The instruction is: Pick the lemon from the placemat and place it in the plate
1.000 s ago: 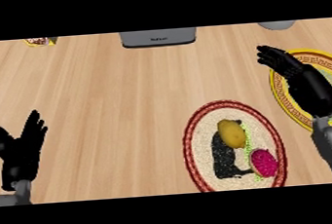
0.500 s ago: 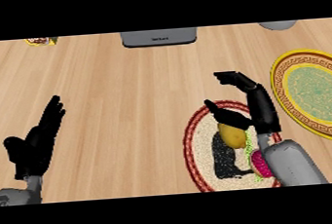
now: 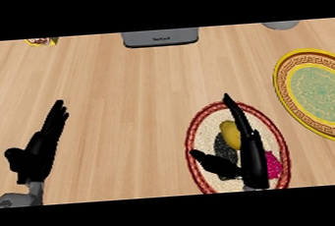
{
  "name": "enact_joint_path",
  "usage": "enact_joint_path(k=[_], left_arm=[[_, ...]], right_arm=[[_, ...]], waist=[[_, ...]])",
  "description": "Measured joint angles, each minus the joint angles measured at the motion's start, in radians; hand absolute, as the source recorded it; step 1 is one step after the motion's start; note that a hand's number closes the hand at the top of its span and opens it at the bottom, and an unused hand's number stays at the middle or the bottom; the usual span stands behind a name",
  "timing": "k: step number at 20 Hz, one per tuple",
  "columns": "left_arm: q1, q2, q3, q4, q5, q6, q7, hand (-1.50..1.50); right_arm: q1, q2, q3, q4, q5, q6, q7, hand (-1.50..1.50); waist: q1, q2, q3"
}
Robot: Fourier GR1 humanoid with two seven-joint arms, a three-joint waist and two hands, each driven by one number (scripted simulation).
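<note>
The yellow lemon (image 3: 230, 132) lies on the round red-rimmed placemat (image 3: 200, 127) at the lower right. My right hand (image 3: 247, 144) hovers over the placemat just right of the lemon, fingers straight and pointing away from me, thumb (image 3: 212, 162) spread to the left below the lemon. It hides part of the lemon and the mat's dark pattern. The yellow-rimmed plate (image 3: 318, 92) with a green centre lies at the right edge. My left hand (image 3: 38, 151) rests open at the lower left, fingers up.
A grey appliance (image 3: 160, 37) stands at the counter's back centre. A grey object (image 3: 280, 25) shows at the back right and a small patterned box (image 3: 42, 41) at the back left. A pink patch (image 3: 273, 164) lies on the placemat.
My right hand has come down and back over the placemat, its fingers straightening alongside the lemon. The left hand shifted slightly and stays open.
</note>
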Motion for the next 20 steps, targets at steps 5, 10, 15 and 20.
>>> enact_joint_path(k=[5, 10, 15, 20], left_arm=[[-0.009, -0.013, 0.015, 0.028, -0.009, -0.02, -0.008, 0.0], [0.003, -0.018, 0.016, 0.023, -0.017, -0.03, -0.024, 0.0], [-0.004, -0.026, 0.021, 0.022, -0.023, -0.039, -0.019, 0.0], [-0.021, -0.042, 0.038, 0.051, -0.044, -0.052, -0.027, 0.0]], right_arm=[[0.085, -0.091, 0.015, -0.136, 0.161, 0.021, 0.194, -1.5], [0.118, -0.181, 0.042, -0.23, 0.311, 0.174, 0.449, -1.5], [0.078, -0.236, 0.043, -0.317, 0.359, 0.398, 0.685, -1.5], [0.046, -0.229, 0.031, -0.348, 0.35, 0.545, 0.829, -1.5]], waist=[[-0.003, 0.0, -0.001], [-0.001, -0.001, -0.002], [0.005, 0.001, -0.001], [0.007, 0.002, 0.0]])
